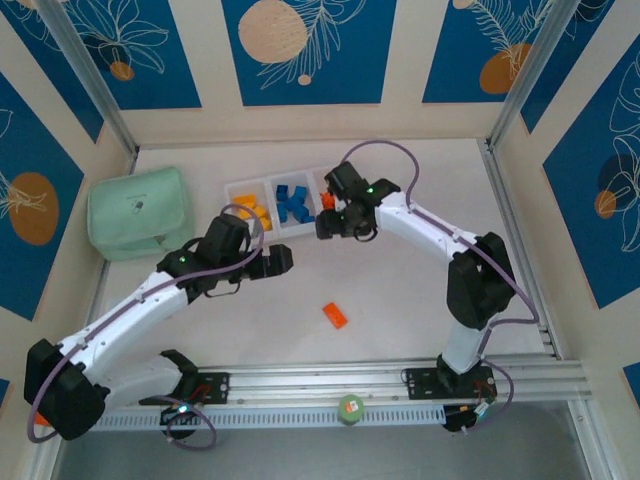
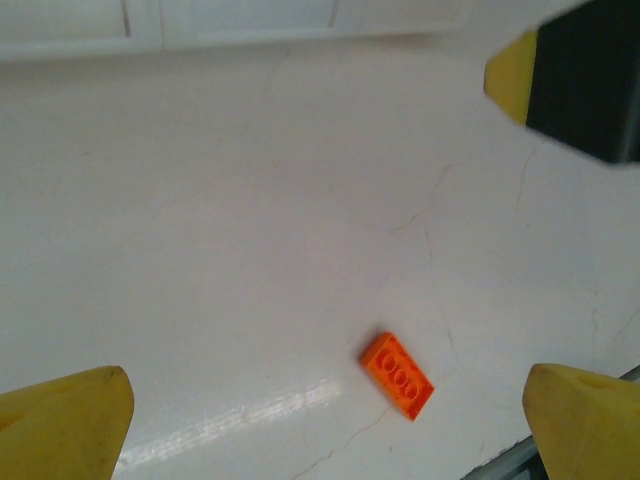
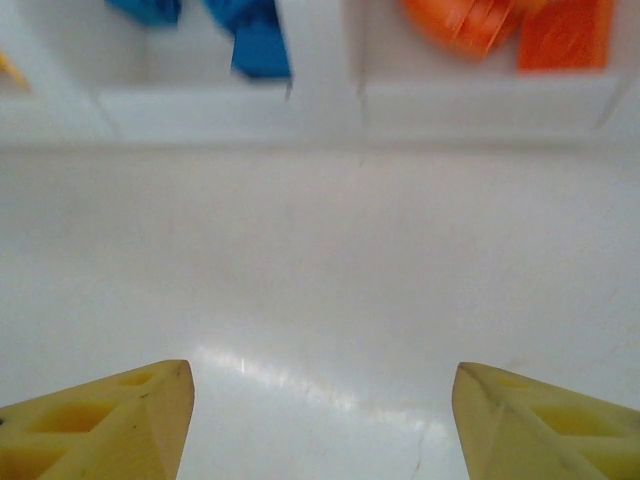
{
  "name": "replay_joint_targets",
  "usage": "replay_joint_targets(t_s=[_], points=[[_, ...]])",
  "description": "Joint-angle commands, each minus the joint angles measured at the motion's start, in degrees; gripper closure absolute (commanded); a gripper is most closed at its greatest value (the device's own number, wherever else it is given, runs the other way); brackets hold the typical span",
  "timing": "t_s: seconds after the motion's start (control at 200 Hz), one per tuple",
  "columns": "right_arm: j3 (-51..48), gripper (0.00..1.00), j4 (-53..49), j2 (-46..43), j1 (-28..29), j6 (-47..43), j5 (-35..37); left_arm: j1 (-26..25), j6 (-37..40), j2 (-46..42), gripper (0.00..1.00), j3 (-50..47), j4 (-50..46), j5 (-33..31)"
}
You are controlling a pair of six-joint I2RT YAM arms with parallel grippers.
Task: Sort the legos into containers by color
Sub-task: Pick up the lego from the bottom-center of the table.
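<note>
The white three-compartment tray stands at the back of the table. Its left cell holds yellow-orange legos, the middle blue legos, the right red-orange ones. One red-orange brick lies alone on the table, studs down, and appears between and ahead of my left fingers as the brick. My left gripper is open and empty. My right gripper hovers open and empty just in front of the tray wall, with blue legos and red-orange legos beyond.
A mint-green fabric pouch lies left of the tray. The metal rail with a small green round part runs along the near edge. Walls enclose the table on three sides.
</note>
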Motion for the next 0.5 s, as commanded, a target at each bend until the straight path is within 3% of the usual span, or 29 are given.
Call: replay_joint_targets(t_s=[0.0, 0.495], points=[[-4.6, 0.29, -1.7, -3.9, 3.2, 2.3, 1.6, -0.6, -0.5, -2.3, 0.01, -1.6, -3.2, 0.8], [-21.7, 0.20, 2.2, -8.4, 18.6, 12.8, -0.2, -8.8, -9.9, -9.2, 0.01, -9.6, -2.0, -5.3]])
